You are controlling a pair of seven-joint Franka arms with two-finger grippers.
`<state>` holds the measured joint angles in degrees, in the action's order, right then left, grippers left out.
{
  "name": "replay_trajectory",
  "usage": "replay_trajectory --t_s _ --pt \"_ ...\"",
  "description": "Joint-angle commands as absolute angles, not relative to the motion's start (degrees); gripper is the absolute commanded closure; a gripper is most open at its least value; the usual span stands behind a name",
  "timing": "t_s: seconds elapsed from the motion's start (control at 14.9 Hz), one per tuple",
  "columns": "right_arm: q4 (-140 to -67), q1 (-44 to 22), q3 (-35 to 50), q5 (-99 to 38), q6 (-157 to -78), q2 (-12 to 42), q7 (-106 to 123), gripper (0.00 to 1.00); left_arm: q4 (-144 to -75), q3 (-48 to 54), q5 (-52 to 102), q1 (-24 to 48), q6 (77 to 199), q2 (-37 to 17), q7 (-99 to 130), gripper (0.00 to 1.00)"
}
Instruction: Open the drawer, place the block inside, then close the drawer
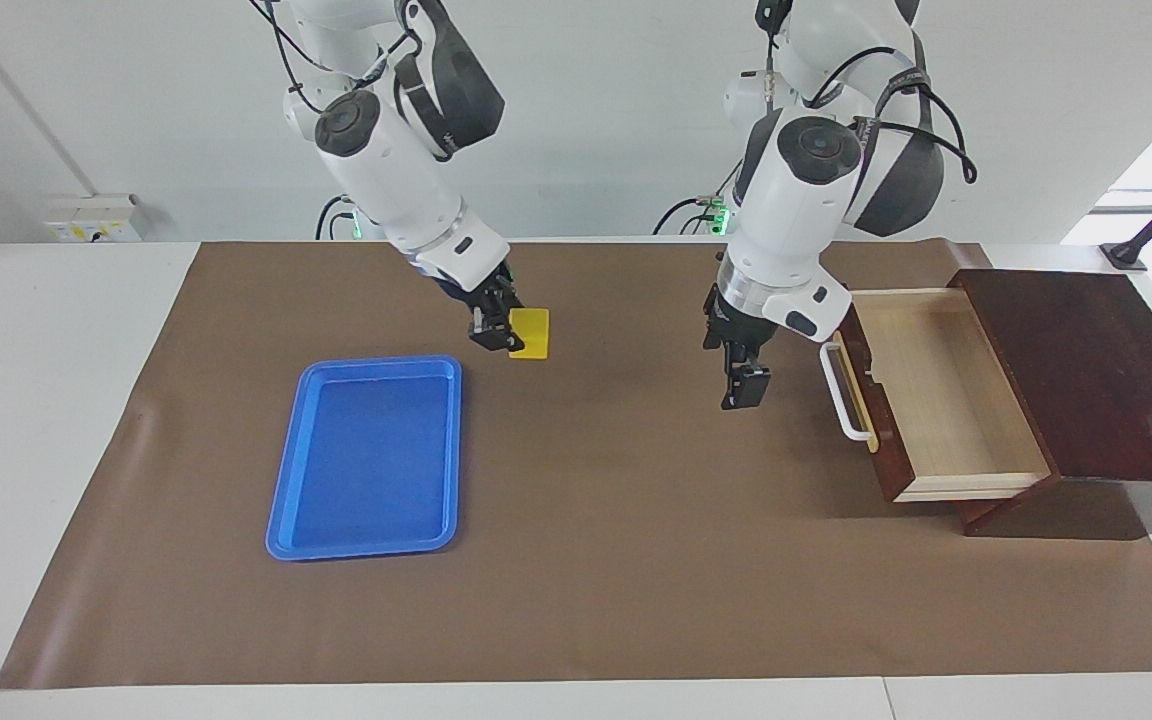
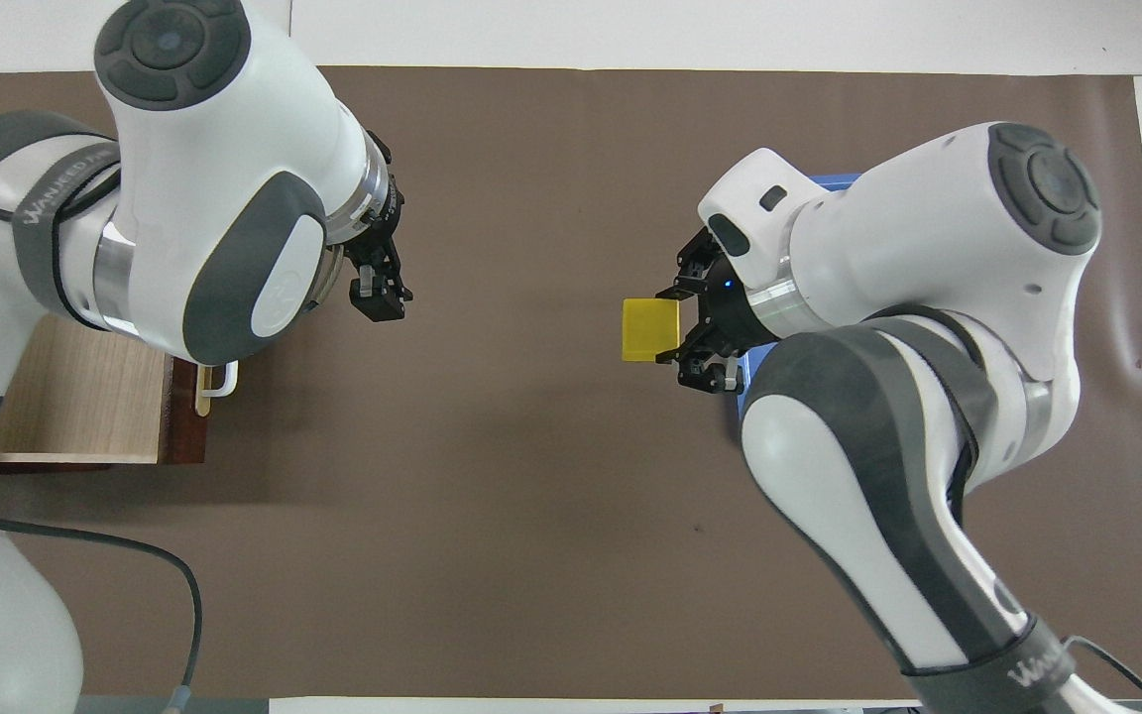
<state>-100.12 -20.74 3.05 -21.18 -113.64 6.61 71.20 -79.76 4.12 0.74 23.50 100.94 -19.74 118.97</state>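
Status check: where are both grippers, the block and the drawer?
Right gripper shut on block, over mat beside blue tray. Left gripper waits near drawer handle. Drawer open.

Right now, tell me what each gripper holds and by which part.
The right gripper holds the yellow block by one side edge, over the mat. The left gripper holds nothing, hanging beside the open drawer.

We see the dark reddish-brown wooden drawer (image 1: 941, 392) pulled open from its matching box — pale interior bare, white bar handle facing the table's middle, at the left arm's end. The small bright yellow block (image 1: 530, 333) sits pinched in the right gripper (image 1: 496, 334) — beside the tray's robot-side corner.
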Motion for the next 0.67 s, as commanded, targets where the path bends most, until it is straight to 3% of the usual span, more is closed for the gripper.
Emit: replay_trajectory --t_s 0.0,0.6 --pt "-98.61 -24.33 2.81 -18.2 -115.83 7.56 65.76 1.0 -77.7 3.08 0.88 24.96 98.96 -21.62 122.42 0.0" --pt "-99.23 -26.63 2.81 -17.05 -119.88 8.17 67.24 1.0 -81.82 3.6 2.2 30.14 99.32 -19.78 124.54 0.0"
